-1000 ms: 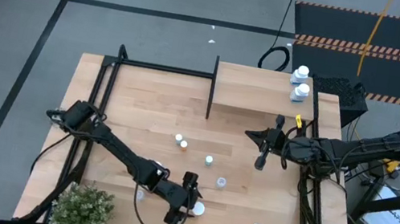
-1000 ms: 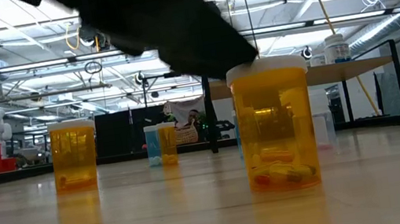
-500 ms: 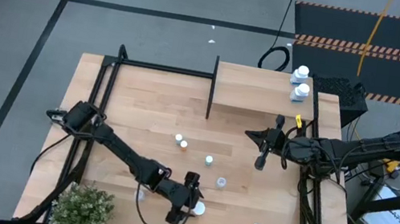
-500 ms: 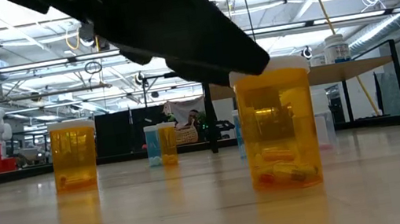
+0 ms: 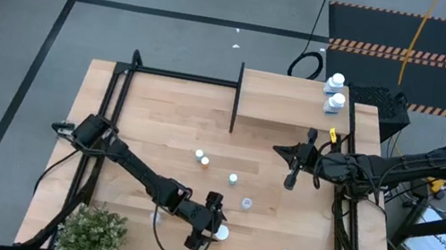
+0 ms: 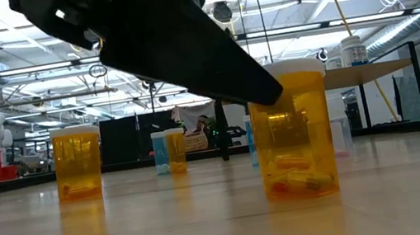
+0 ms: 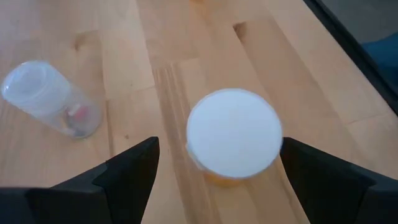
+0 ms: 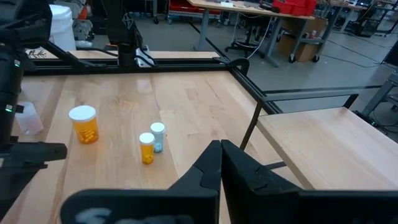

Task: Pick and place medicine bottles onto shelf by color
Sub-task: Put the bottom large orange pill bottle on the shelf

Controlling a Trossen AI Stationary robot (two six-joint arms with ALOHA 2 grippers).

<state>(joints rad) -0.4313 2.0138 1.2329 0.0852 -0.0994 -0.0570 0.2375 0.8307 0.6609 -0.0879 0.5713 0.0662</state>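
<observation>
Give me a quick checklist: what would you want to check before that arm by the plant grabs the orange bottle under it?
1. Left gripper open: ok.
2. Orange bottle lies between its fingers: ok, white cap sits in the gap.
3. Bottle upright: ok, it stands on the table in the low view.
4. Fingers low enough to grip the body: cannot tell.
5. Neighbours clear: ok, the clear bottle stands apart to one side.
6. Right gripper out of the way: ok, shut, hovering near the shelf.
</observation>
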